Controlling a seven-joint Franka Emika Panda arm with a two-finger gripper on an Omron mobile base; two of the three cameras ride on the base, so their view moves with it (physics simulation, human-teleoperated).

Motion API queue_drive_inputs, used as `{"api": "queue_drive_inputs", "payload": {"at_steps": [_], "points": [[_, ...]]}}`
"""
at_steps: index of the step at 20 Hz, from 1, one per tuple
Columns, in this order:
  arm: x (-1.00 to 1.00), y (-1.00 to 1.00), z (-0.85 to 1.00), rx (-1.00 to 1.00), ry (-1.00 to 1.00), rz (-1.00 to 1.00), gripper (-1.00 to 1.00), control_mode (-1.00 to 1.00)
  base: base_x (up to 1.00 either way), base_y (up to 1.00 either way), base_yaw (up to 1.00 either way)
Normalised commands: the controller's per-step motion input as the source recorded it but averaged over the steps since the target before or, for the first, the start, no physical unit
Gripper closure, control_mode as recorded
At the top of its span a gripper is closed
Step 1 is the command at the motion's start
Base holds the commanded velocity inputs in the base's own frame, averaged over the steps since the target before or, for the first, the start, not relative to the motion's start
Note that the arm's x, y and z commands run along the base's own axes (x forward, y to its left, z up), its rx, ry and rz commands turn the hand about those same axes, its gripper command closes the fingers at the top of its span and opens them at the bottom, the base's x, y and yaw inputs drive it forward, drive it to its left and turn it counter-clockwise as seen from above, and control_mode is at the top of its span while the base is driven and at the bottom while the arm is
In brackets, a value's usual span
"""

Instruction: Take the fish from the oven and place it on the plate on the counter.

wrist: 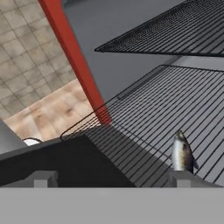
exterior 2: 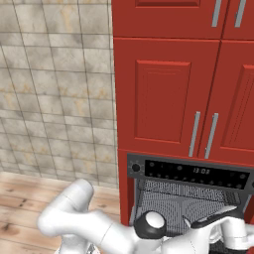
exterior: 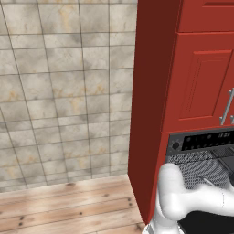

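The fish lies on the lower wire rack inside the oven, just ahead of my right-hand fingertip as the hand view frames it — silvery-grey with a darker back, its length running away from me. It looks apart from my finger, though the tip hides its near end, so I cannot be sure of contact. My gripper is spread wide: the other fingertip sits far across the bottom of that view, and nothing lies between the two but the dark surface below and the rack's near edge.

Above the fish and further in, a second rack spans the cavity, with the grey oven wall behind it. To my left the red cabinet frame cuts diagonally past, and beyond it are the tiled wall and the wooden floor.

From the base views, the oven's dark control panel sits under two red cabinet doors with silver handles. My white arm reaches in low across the oven opening, covering its lower part. The mesh-like interior shows behind it.
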Motion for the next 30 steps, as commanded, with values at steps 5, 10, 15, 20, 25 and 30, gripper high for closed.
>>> {"api": "queue_drive_inputs", "payload": {"at_steps": [5,10,15,20,25,30], "points": [[0.00,0.35,-0.82,0.05,-0.11,0.00,-1.00,-1.00,0.00,0.00,0.00],[0.06,0.35,-0.68,0.00,-0.18,-0.01,-1.00,-1.00,0.00,0.00,0.00],[0.23,0.31,-0.60,0.00,-0.16,-0.13,-1.00,-1.00,0.00,0.00,0.00],[-0.14,0.55,-0.96,-0.03,-0.15,-0.34,-1.00,-1.00,0.00,0.00,0.00],[-0.46,0.94,-1.00,-0.07,-0.21,-0.45,-1.00,-1.00,0.00,0.00,0.00],[-0.07,0.43,-0.51,-0.01,-0.36,-0.35,-1.00,-1.00,0.00,0.00,0.00]]}}
